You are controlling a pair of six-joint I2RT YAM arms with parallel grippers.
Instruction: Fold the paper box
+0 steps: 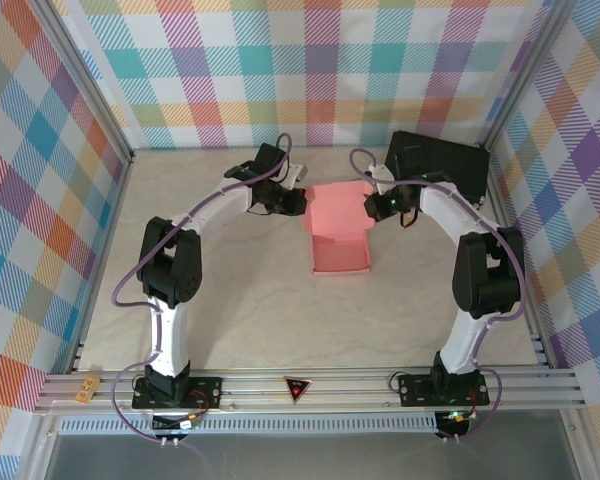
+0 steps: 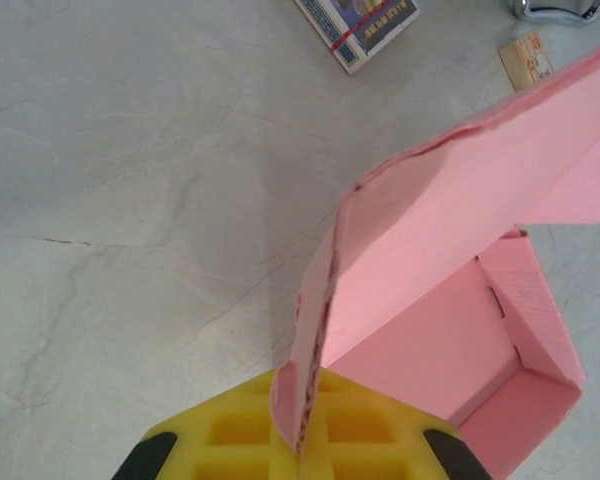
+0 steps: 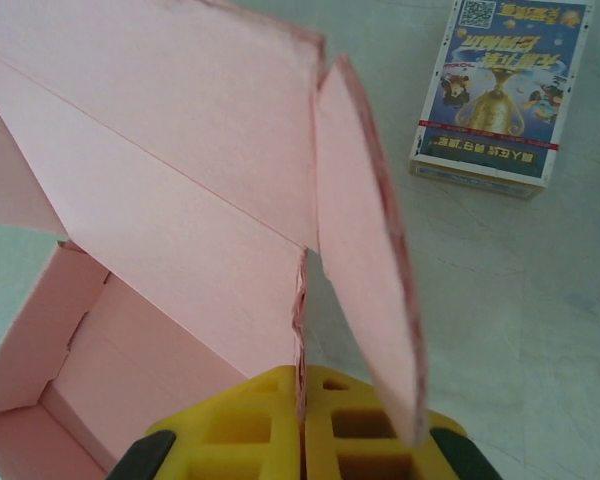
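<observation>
On the desk [image 1: 250, 320], about midway between the two arms, sits the paper box [image 1: 338, 250]. Its bottom part is already a little tray with walls. Its big lid stands up at the back. The left jaws are closed tight on the lid's left edge. The right jaws are closed tight on the lid's right edge, just where a small side flap bends away.

A few things could go wrong from here, I think. The pink card looks thin. If one arm pulls harder than the other, the lid could twist or rip along its fold. If both arms push down too fast, the lid could bend in the wrong spot. The side flap has to slip inside the tray wall. If it lands outside, the lid cannot shut. Nothing holds the tray down, so it could slide or tip up when the lid moves. It might then bump the small printed pack [image 3: 490, 95] lying near it. The thin edge could also slip out of the jaws.
</observation>
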